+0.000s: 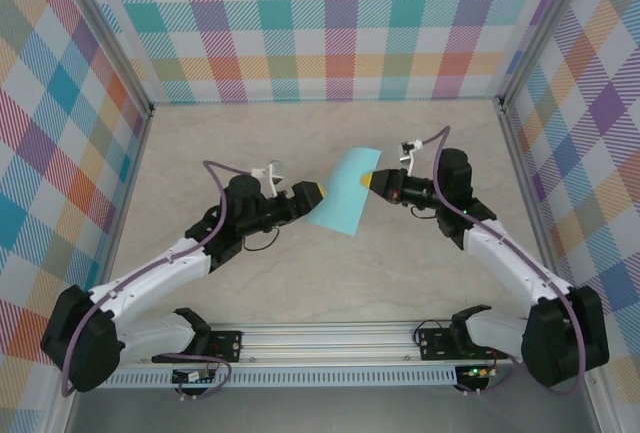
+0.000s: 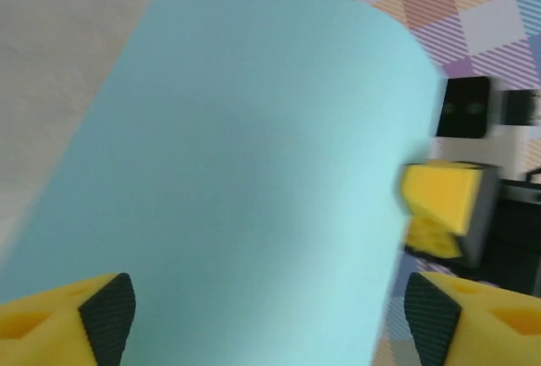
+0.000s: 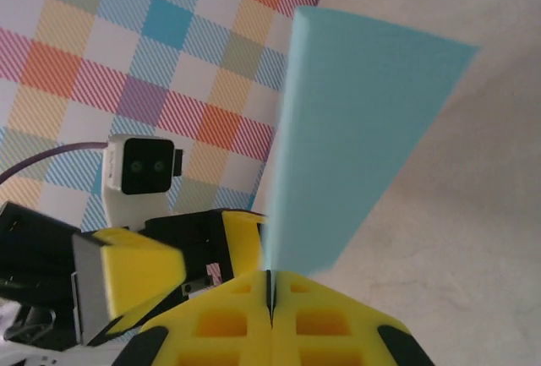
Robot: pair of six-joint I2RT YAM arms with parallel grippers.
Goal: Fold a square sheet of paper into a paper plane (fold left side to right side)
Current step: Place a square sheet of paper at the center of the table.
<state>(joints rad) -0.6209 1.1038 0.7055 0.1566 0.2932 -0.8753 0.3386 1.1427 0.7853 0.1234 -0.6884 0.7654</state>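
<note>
The turquoise paper [image 1: 345, 193] is a broad bent sheet here, not a slim dart, lifted off the table between both arms. My right gripper [image 1: 373, 181] is shut on its right edge; in the right wrist view the yellow fingertips [image 3: 270, 286] press together with the paper [image 3: 355, 129] rising out of the seam. My left gripper [image 1: 312, 193] is at the sheet's left edge. Seen from the left wrist, its fingers [image 2: 106, 307] stand wide apart and open, with the paper [image 2: 254, 172] spanning the gap between them. The right gripper [image 2: 444, 205] shows yellow past the paper's right edge.
The beige table [image 1: 330, 283] is walled by checked panels [image 1: 330, 23] at the back and on both sides. An aluminium rail [image 1: 330, 338] carrying the arm bases runs along the near edge. The left arm's yellow finger [image 3: 127, 273] sits close beside my right gripper.
</note>
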